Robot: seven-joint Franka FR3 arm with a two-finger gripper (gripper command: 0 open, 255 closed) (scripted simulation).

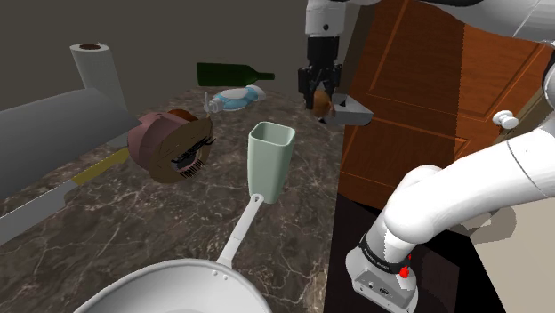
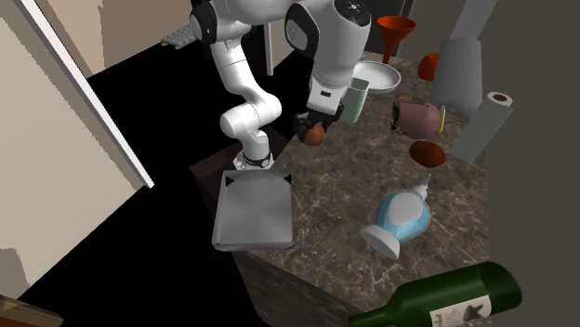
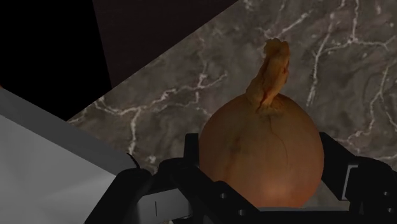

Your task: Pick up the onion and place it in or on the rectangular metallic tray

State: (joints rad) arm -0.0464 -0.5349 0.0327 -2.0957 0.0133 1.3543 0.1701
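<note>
My gripper (image 1: 320, 92) hangs in the air, shut on a brown onion (image 3: 264, 153) with a dry stalk; the black fingers clasp it on both sides. The onion (image 2: 315, 135) floats above the dark marble counter (image 2: 372, 269), a little away from the rectangular grey metallic tray (image 2: 254, 210), which lies flat at the counter's edge near the arm's base. In the shoulder view the onion (image 1: 322, 103) shows just below the fingers, beside the tray's corner (image 1: 354, 110). A corner of the tray (image 3: 51, 159) appears beside the gripper in the wrist view.
On the counter stand a pale green cup (image 1: 270, 162), a white pan (image 1: 191, 283), a dark green bottle (image 1: 233, 73), a blue-white bottle (image 2: 400, 219), a brown round object (image 1: 169, 142) and a paper roll (image 1: 98, 64). A wooden door (image 1: 418, 80) rises behind the arm.
</note>
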